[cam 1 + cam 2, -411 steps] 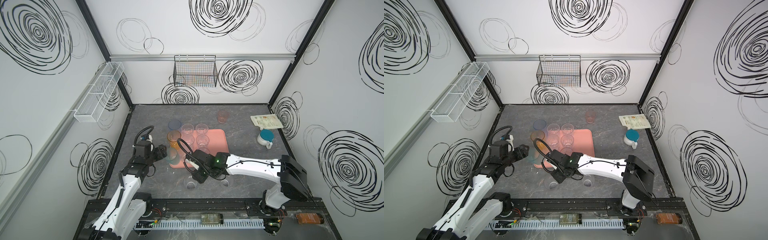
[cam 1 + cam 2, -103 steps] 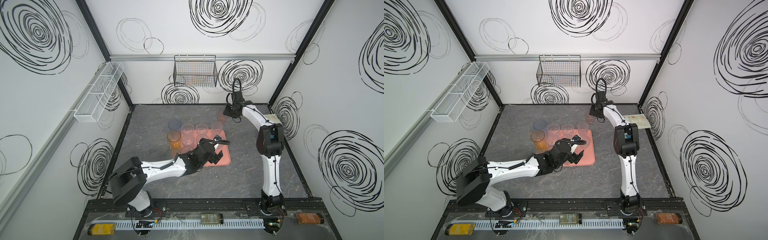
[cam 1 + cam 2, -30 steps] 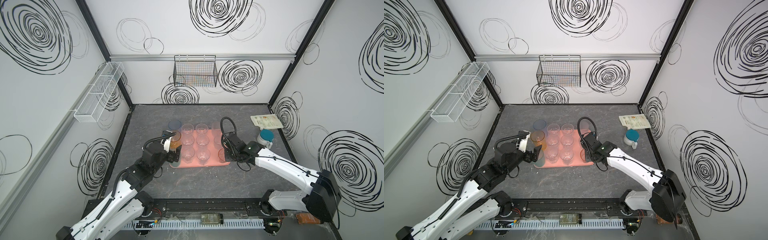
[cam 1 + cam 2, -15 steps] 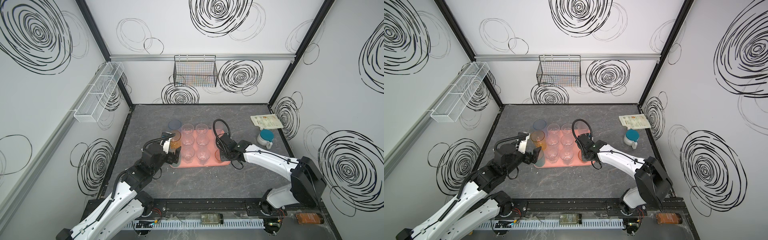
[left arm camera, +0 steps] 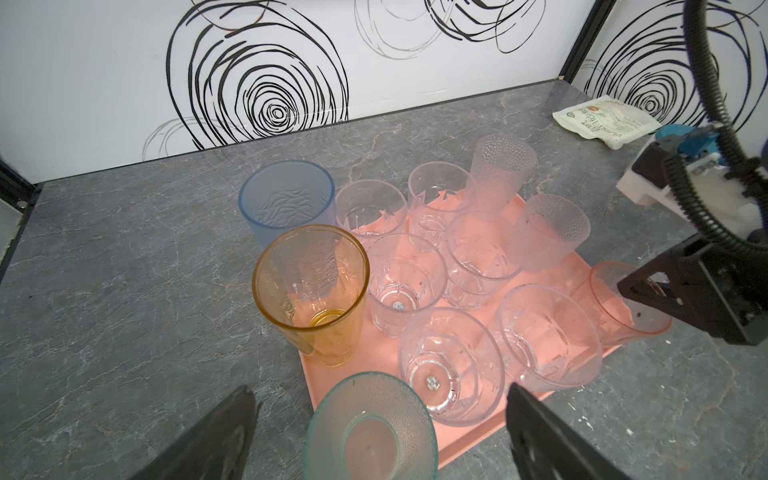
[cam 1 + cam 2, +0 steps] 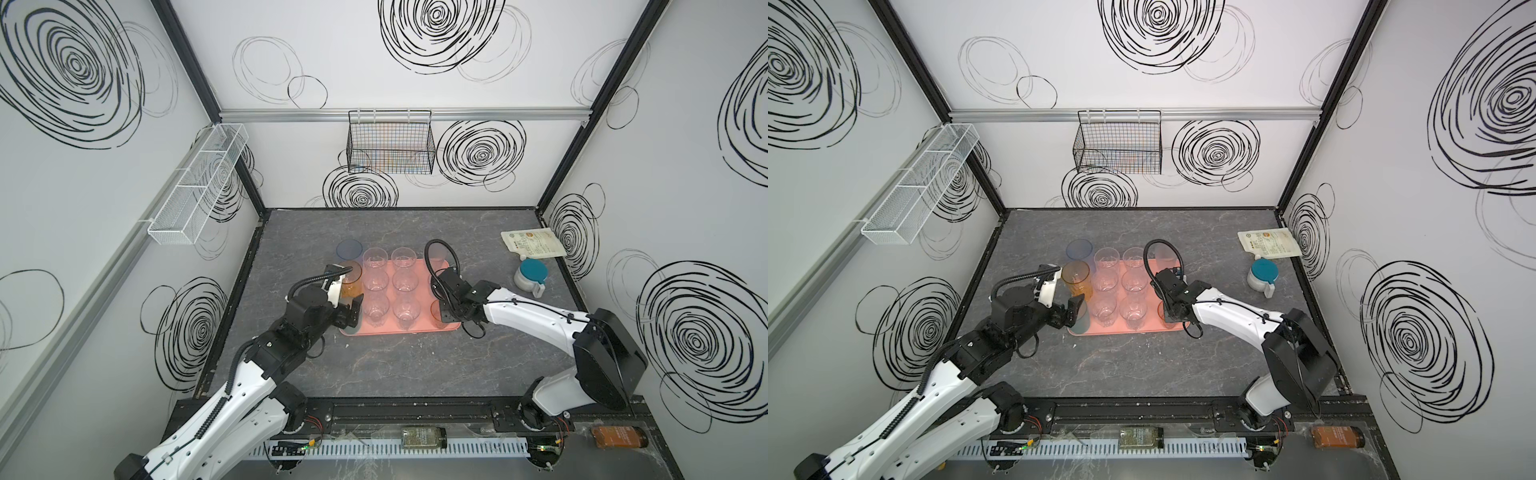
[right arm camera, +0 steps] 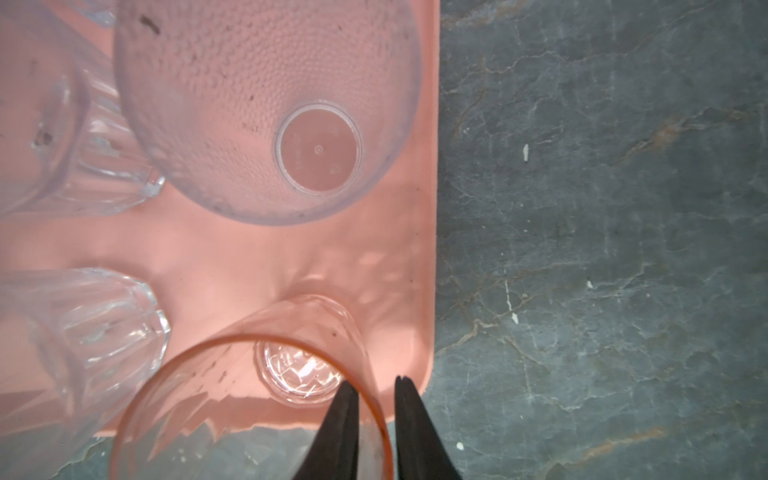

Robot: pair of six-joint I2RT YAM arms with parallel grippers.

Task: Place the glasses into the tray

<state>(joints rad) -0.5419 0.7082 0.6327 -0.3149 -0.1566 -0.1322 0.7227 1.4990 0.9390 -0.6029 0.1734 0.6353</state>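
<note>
the surface (image 6: 395,374) bears the tray (image 6: 395,331) of glasses (image 6: 405,282) in both top views, yet only wrist views show the left gripper (image 5: 379,388) with jaws spread clear around a teal glass (image 5: 370,436), the right gripper (image 7: 376,415) with jaws slightly parted astride a pink glass (image 7: 232,399) rim.

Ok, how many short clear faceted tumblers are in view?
6, all on the tray in two columns of three: back pair, middle pair, front pair. None seems hidden.
</note>
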